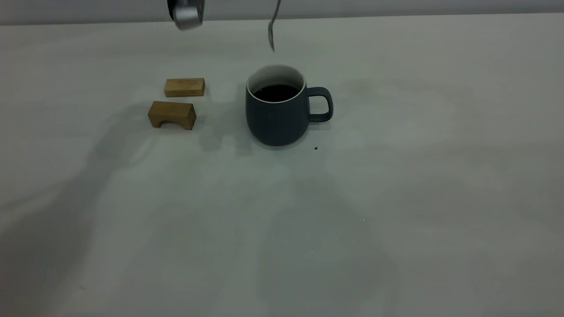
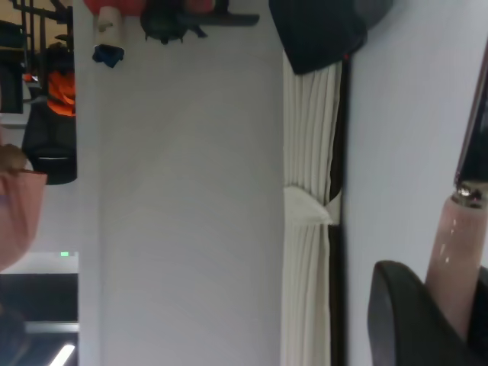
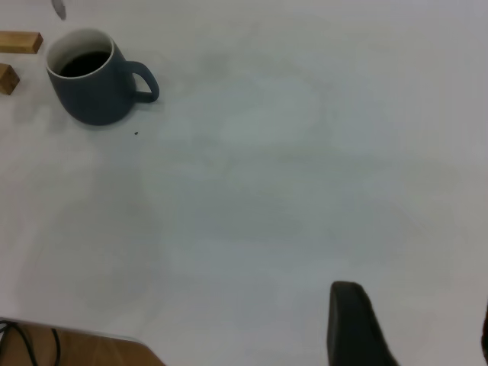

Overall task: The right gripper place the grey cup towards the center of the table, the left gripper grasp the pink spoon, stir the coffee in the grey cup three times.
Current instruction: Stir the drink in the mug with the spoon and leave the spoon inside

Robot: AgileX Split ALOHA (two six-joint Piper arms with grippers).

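The left pincer [image 2: 457, 320] is clamped on the pale handle of the pink spoon [image 1: 272, 31], a light, stiff, slippery item whose bowl hangs below it, just above the grey cup [image 1: 277, 110] on the table [image 1: 396, 198].

Pale wall [image 2: 183, 191] beside a pleated white curtain [image 2: 309, 152]

A lab or workshop room is suggested: a plain pale table [image 1: 396, 198], a white curtain [image 2: 309, 229], gear stored along a wall.
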